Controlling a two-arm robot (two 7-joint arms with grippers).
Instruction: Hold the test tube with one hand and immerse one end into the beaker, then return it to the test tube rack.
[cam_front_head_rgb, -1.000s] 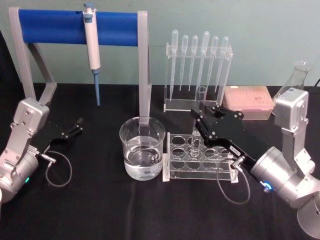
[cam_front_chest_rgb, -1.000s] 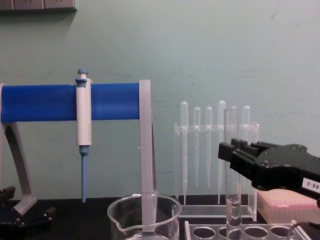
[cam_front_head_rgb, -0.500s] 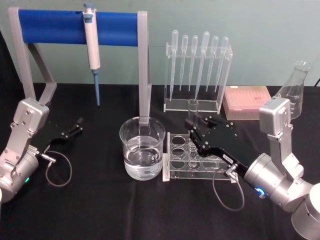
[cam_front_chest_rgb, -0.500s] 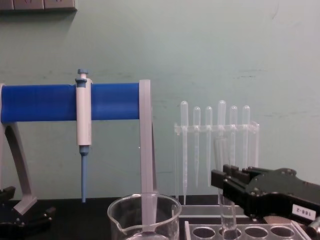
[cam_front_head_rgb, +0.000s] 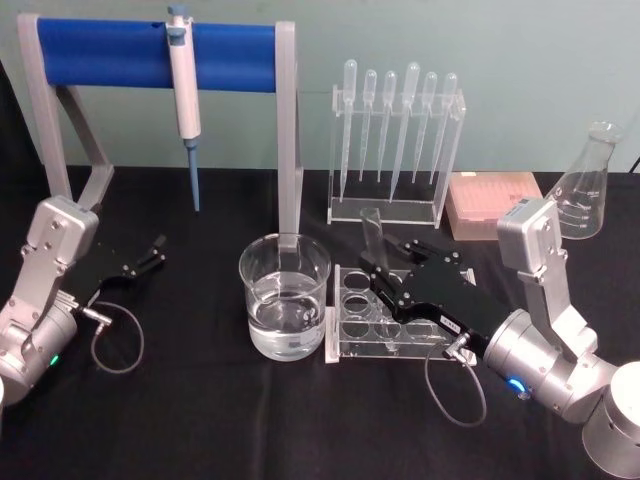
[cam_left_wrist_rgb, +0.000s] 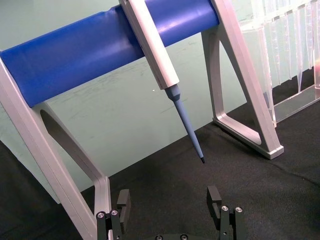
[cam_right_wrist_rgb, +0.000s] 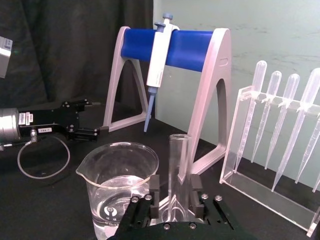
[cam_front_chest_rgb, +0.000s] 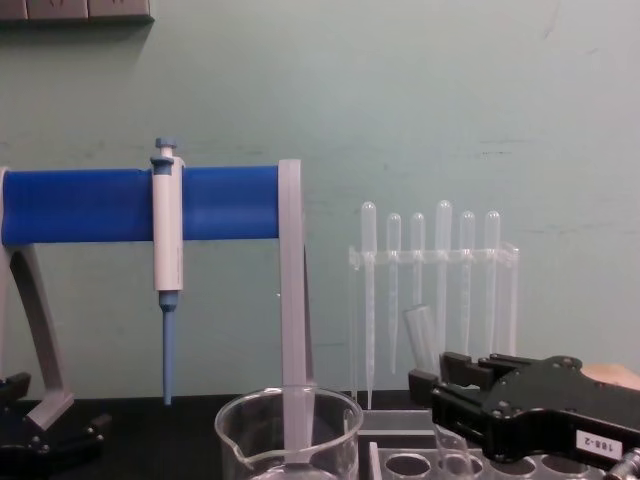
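Jaws of right gripper opening around tilted test tube, left gripper spread.

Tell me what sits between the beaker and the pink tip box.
In the head view, the clear tube rack lies between the beaker and the pink tip box, with the right tool letting go of the test tube in it.

My table is covered in black cloth. The beaker stands on it, a clear tube rack touching its right side. Behind the beaker rise the blue-barred stand and the pipette rack; farther right sit a pink box and a flask.
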